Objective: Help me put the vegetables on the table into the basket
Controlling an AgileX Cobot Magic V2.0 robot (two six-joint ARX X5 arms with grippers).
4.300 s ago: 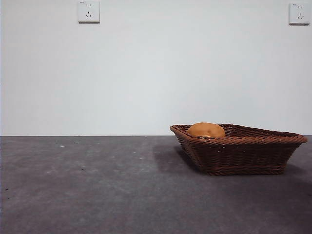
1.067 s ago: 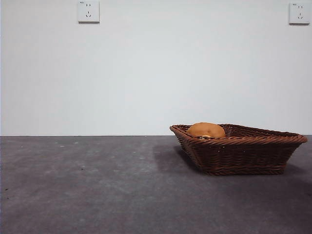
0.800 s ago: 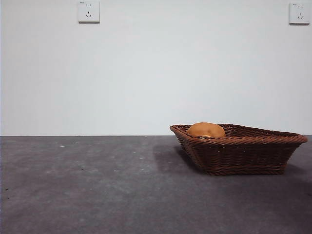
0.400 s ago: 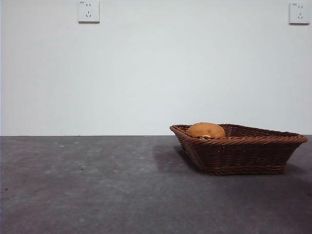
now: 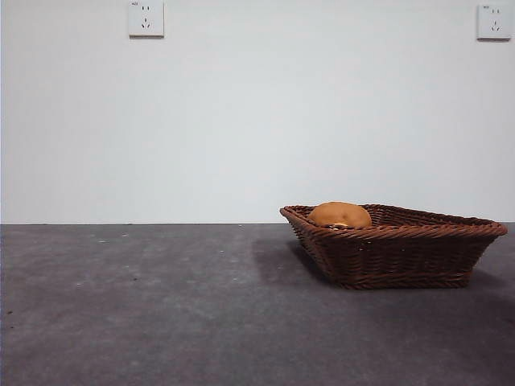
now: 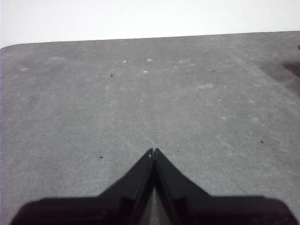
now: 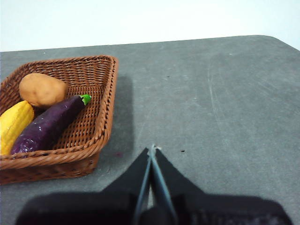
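On table [image 7: 225, 93], basket [image 7: 105, 117] holds vegetables beside closed right pincer [image 7: 152, 149].

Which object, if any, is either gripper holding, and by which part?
Nothing: the left gripper and right gripper are both shut on nothing, over the table.

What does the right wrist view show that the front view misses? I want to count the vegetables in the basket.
Only the right wrist view shows the yellow vegetable, the eggplant beside it, and the right hand, shut, over bare table. Only the front view shows the two wall sockets. Both show the basket holding the potato on the table.
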